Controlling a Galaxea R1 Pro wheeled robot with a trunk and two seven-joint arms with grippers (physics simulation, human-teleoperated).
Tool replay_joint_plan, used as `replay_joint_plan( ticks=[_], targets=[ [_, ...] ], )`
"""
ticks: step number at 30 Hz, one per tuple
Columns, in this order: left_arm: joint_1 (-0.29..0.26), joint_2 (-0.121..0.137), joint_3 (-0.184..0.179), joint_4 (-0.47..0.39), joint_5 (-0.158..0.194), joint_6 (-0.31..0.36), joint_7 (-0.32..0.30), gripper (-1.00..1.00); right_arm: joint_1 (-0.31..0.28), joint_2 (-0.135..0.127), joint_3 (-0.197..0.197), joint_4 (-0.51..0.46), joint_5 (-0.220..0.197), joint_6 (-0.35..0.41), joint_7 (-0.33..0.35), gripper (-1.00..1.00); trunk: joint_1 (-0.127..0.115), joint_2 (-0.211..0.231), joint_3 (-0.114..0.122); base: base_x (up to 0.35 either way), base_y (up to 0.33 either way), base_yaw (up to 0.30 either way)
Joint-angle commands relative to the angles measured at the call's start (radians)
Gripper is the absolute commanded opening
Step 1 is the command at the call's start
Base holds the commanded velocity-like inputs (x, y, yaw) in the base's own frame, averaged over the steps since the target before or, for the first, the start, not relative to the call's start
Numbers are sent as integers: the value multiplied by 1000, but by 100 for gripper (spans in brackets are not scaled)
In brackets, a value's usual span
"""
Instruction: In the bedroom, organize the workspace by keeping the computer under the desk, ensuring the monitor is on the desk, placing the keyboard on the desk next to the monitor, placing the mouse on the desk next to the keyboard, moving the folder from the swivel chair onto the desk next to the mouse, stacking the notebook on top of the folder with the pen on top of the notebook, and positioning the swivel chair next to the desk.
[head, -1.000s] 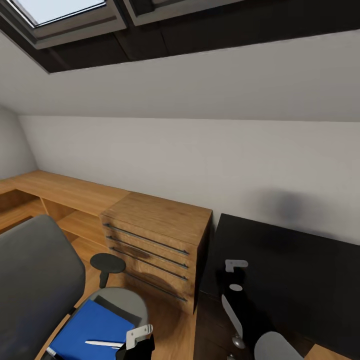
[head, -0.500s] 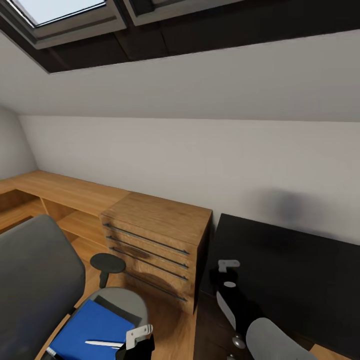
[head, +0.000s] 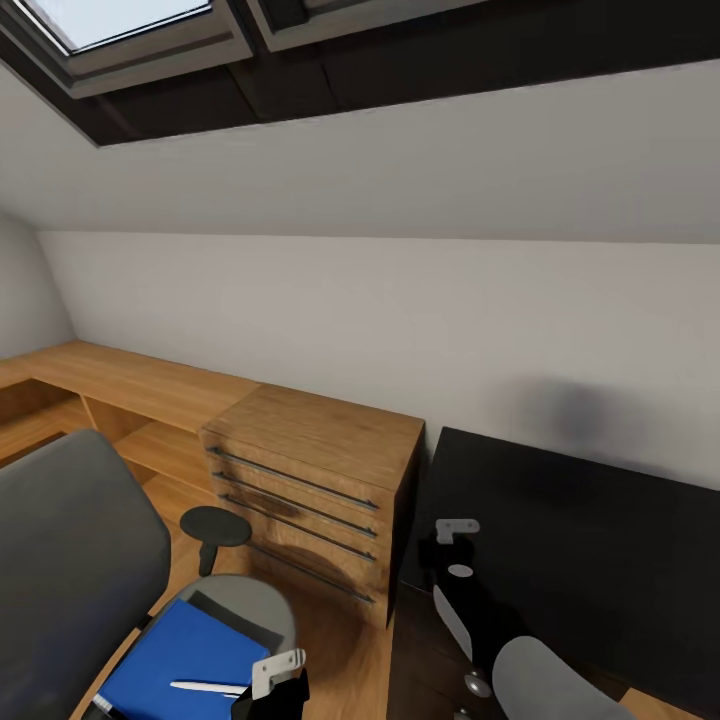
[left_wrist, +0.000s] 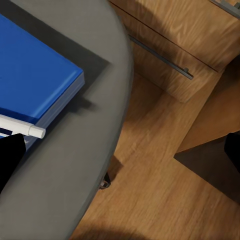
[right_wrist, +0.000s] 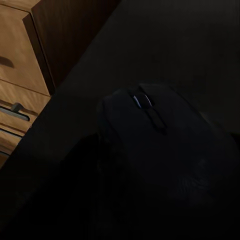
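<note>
I see the blue folder (head: 185, 655) lying flat on the seat of the grey swivel chair (head: 70, 560), with the white pen (head: 205, 687) on top of it. My left gripper (head: 275, 680) hangs just beside the folder's edge; I cannot tell if its fingers are apart or together. My right gripper (head: 455, 545) is over the black desk (head: 590, 540), holding the black mouse (right_wrist: 165, 150) just above the desk top. A wooden cabinet (head: 310, 490) with 4 drawers stands between chair and desk.

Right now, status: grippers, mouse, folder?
Right gripper over the desk, mouse under it, grip unclear. Left gripper at the swivel chair. Folder on seat, pen on top.
</note>
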Motion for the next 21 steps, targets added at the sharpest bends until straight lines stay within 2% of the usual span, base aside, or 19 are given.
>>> replay_joint_plan(
  ticks=[1,13,14,21],
  targets=[
    [-1,1,-7,0,11,-7,7,100,-1,-1,7,0,-5,2,-5,-100,0,-1,-1,0,0,0],
    [-1,1,-7,0,11,-7,7,100,-1,-1,7,0,-4,2,-7,-100,0,-1,-1,0,0,0],
    [-1,1,-7,0,11,-7,7,100,-1,-1,8,0,-4,3,-7,100,0,-1,-1,0,0,0],
    [-1,1,-7,0,12,-7,8,100,-1,-2,8,0,-4,3,-9,100,-23,41,18,0,0,0]
  ],
)
